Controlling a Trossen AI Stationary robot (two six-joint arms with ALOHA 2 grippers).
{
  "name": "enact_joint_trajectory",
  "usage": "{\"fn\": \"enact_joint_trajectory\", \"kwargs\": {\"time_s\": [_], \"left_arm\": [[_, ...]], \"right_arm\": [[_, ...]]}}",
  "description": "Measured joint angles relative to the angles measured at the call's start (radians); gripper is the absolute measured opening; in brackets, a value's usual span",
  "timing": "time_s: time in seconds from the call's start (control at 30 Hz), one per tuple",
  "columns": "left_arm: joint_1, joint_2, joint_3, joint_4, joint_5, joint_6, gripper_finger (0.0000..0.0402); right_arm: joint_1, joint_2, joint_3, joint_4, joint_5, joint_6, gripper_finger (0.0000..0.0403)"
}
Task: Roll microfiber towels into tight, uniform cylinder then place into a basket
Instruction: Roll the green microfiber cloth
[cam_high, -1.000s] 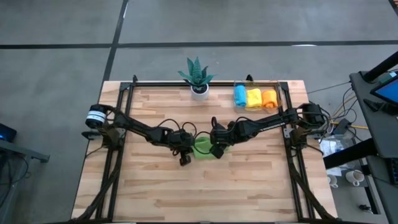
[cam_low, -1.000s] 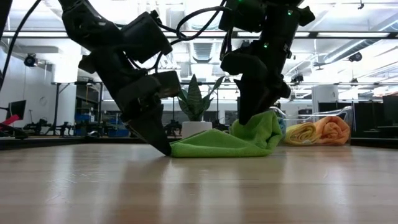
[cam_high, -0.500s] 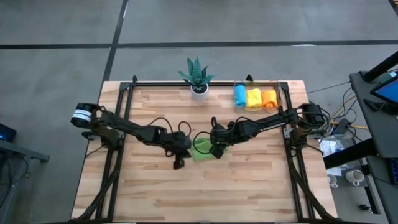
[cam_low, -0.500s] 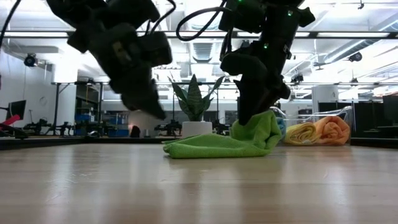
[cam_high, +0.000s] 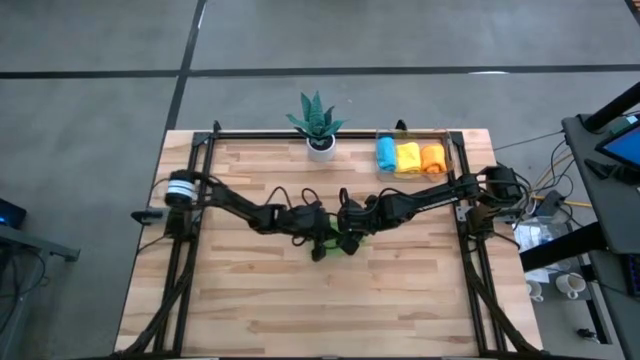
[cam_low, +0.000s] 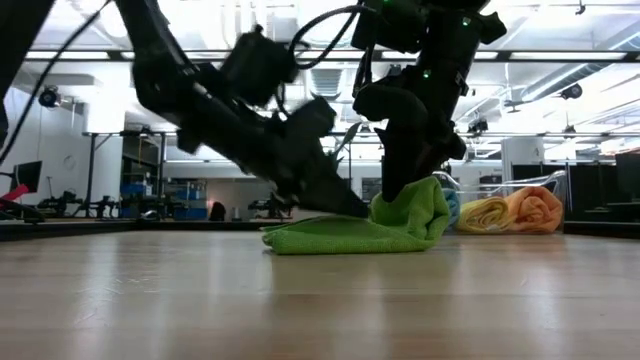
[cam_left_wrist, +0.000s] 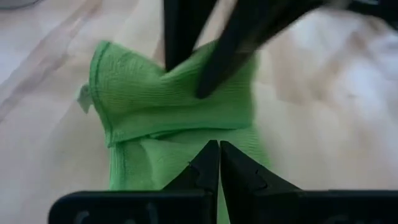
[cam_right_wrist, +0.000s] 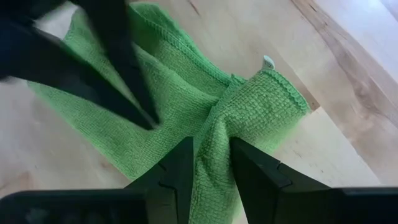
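Reaching in from the table's left, the left gripper (cam_low: 345, 205) has its fingers pressed together into a single point, shown closed tip to tip in its wrist view (cam_left_wrist: 219, 158). That point hovers just above the green towel (cam_low: 350, 235) just short of the raised fold, with the flat part of the cloth trailing back beneath it towards its own arm.

Directly ahead of it, the right gripper (cam_right_wrist: 209, 163) pinches a bunched ridge of the green towel (cam_right_wrist: 186, 99) between its two fingers; the low view shows this ridge lifted off the table (cam_low: 150, 300) while the rest lies flat.

The towel's long axis runs roughly along the line between the two grippers, so both tools are equally near it, one at each side of the fold. A rolling move would, in judgement, turn on this fold.

Well apart, beyond the right gripper at the table's far right corner, the basket (cam_high: 452, 142) holds three finished rolls, blue, yellow and orange (cam_high: 408, 157). A potted plant (cam_high: 318, 122) stands beside it.
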Motion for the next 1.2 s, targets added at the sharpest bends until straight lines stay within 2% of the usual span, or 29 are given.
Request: {"fn": "enact_joint_trajectory", "kwargs": {"time_s": [0.13, 0.2, 0.47, 0.73, 1.2], "left_arm": [[0.003, 0.069, 0.047, -0.014, -0.001, -0.001, 0.0000], [0.003, 0.073, 0.053, -0.076, 0.000, -0.001, 0.0000], [0.002, -0.010, 0.023, -0.236, -0.033, -0.026, 0.0000], [0.009, 0.008, 0.025, -0.222, -0.079, -0.023, 0.0000], [0.010, 0.013, 0.022, -0.204, -0.119, -0.016, 0.0000]], "right_arm": [[0.000, 0.000, -0.001, -0.002, 0.000, 0.000, 0.0103], [0.000, 0.000, -0.002, -0.003, 0.000, 0.000, 0.0104], [0.000, 0.000, -0.002, 0.003, 0.000, -0.005, 0.0100], [0.000, 0.000, -0.002, 0.059, -0.006, -0.005, 0.0102], [0.004, 0.057, -0.008, 0.230, -0.097, -0.024, 0.0096]]}}
